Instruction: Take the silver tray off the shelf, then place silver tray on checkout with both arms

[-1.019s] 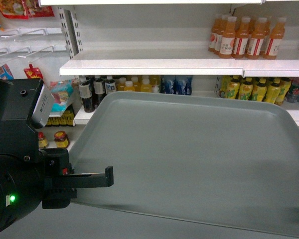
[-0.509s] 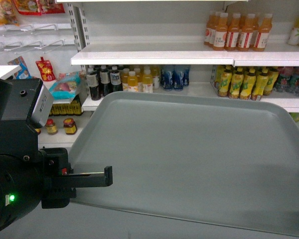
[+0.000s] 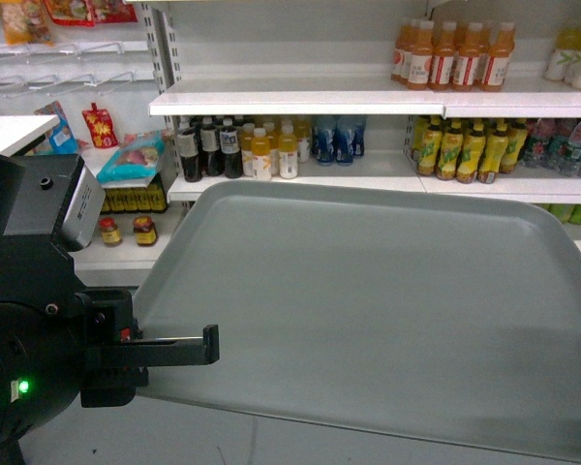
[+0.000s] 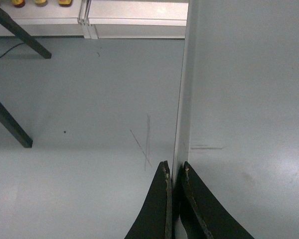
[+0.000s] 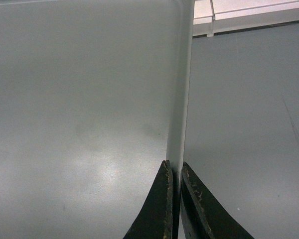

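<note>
Pinched narrowly on the rim, the left gripper (image 4: 174,172) clamps the silver tray (image 3: 368,310) at its left edge; thin black fingers (image 4: 157,204) meet the low raised lip. Matte grey-green with rounded corners, the tray hangs level over grey floor (image 4: 79,114), well clear of the glossy white shelf (image 3: 290,100). Its right edge is cut off in the head view; there the right gripper (image 5: 174,172) nips the rim likewise.
</note>
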Available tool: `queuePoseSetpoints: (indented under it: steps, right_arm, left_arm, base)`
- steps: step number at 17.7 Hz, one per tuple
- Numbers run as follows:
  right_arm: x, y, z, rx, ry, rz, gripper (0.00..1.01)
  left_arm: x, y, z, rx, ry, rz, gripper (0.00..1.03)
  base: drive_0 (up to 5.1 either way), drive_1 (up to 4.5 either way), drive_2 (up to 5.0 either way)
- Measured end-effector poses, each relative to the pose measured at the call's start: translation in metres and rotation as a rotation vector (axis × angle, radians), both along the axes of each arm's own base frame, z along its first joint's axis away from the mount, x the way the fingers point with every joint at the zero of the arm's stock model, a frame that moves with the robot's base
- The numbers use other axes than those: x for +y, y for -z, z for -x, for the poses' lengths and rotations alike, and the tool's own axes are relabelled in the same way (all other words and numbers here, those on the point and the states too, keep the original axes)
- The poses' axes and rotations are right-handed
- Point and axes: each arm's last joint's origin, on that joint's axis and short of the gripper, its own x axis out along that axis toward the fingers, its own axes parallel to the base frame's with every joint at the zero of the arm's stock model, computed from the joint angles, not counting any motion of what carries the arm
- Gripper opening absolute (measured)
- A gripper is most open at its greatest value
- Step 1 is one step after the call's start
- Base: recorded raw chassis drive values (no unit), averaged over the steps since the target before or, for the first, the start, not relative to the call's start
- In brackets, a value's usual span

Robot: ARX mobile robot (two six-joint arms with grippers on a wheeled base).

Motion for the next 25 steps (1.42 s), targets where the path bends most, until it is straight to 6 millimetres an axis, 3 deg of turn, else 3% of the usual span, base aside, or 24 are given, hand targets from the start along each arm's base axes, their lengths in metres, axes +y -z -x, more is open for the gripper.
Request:
queuePoseSetpoints:
  steps: [19, 25]
  right_arm:
    - [0.0, -0.0003, 0.0002, -0.001, 0.0, 0.0, 0.03]
    - [0.0, -0.0003, 0.0001, -0.001, 0.0, -0.001, 0.03]
  left_arm:
    - [0.0, -0.0005, 0.0005, -0.005, -0.001, 0.001, 0.03]
    - [0.0003, -0.0003, 0.0003, -0.003, -0.001, 0.001, 0.03]
  base:
    - [0.1, -4.23, 4.3]
    - [-5.0, 2.44, 2.4]
